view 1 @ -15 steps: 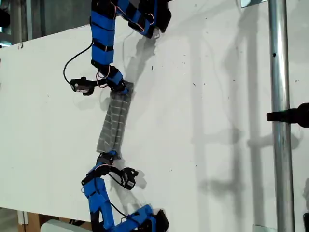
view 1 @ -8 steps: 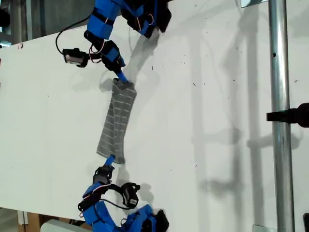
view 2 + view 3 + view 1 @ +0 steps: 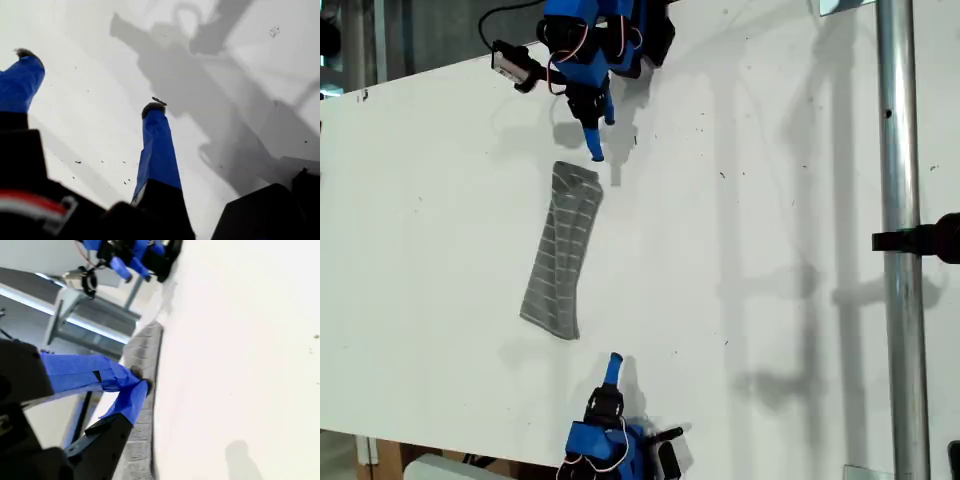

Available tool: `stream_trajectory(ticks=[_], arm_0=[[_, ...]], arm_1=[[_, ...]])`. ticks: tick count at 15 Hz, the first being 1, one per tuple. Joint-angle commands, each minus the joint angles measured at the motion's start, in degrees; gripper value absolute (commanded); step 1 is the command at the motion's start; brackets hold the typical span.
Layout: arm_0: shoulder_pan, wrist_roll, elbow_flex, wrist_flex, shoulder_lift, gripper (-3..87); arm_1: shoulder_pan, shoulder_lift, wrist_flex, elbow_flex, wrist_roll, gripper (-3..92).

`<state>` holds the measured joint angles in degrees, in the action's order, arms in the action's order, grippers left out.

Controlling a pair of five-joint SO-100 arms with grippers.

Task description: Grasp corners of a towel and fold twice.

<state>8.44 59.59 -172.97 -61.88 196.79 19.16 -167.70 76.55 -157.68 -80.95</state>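
Observation:
The grey striped towel (image 3: 562, 250) lies flat on the white table (image 3: 770, 200) as a narrow folded strip, held by neither gripper. My first gripper (image 3: 602, 135) hangs open just beyond the towel's far end in the exterior view. In the first wrist view my first gripper (image 3: 90, 80) shows only bare table between its blue fingers. My second gripper (image 3: 613, 358) is shut on nothing, a short way off the towel's near end. From the second wrist view, my second gripper (image 3: 142, 385) has its tips together, with the towel (image 3: 142, 347) stretching away behind them. The corners lie free on the table.
A metal pole (image 3: 900, 240) with a black clamp (image 3: 932, 238) runs down the exterior view's right. The table's edge slants along the exterior view's left. The first arm's base (image 3: 620, 30) sits at the table's far edge, and the second arm's base (image 3: 615, 445) at the near edge.
Both grippers let go of the towel's ends and drew back toward their bases. The towel now lies still on the table, and the first gripper has opened.

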Motion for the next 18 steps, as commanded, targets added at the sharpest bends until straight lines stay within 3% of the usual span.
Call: stream_trajectory(ticks=[1, 3, 6, 9, 13, 15, 16, 18], arm_0=[[-5.62, 1.76, -5.71, 2.29, 2.29, -2.5], [-8.70, 0.97, -5.80, -0.18, 2.29, -2.5], [-8.70, 1.32, -5.80, -1.41, 2.29, -2.5], [-8.53, 2.29, -5.89, -2.55, 2.29, -2.6], [-8.09, 2.37, -5.89, -3.08, 2.29, -2.6], [-7.82, 2.37, -5.89, -3.34, 2.29, -2.6], [-7.91, 2.46, -5.89, -3.34, 2.29, -2.6], [-7.91, 2.55, -5.89, -3.43, 2.29, -2.6]], arm_1=[[6.33, 2.81, -4.13, 0.18, 0.26, 41.4], [11.07, 13.54, -14.15, 0.35, 0.88, 41.5], [12.39, 49.57, -35.51, 11.95, 1.32, 42.7], [12.22, 67.85, -47.81, 23.55, 2.99, 41.6], [12.92, 76.90, -50.27, 32.52, 7.29, 36.8], [13.01, 77.61, -54.05, 32.61, 11.95, 20.8], [13.18, 76.11, -50.19, 32.08, 11.69, -0.2], [13.10, 70.66, -39.29, 30.76, 16.17, -0.2]])
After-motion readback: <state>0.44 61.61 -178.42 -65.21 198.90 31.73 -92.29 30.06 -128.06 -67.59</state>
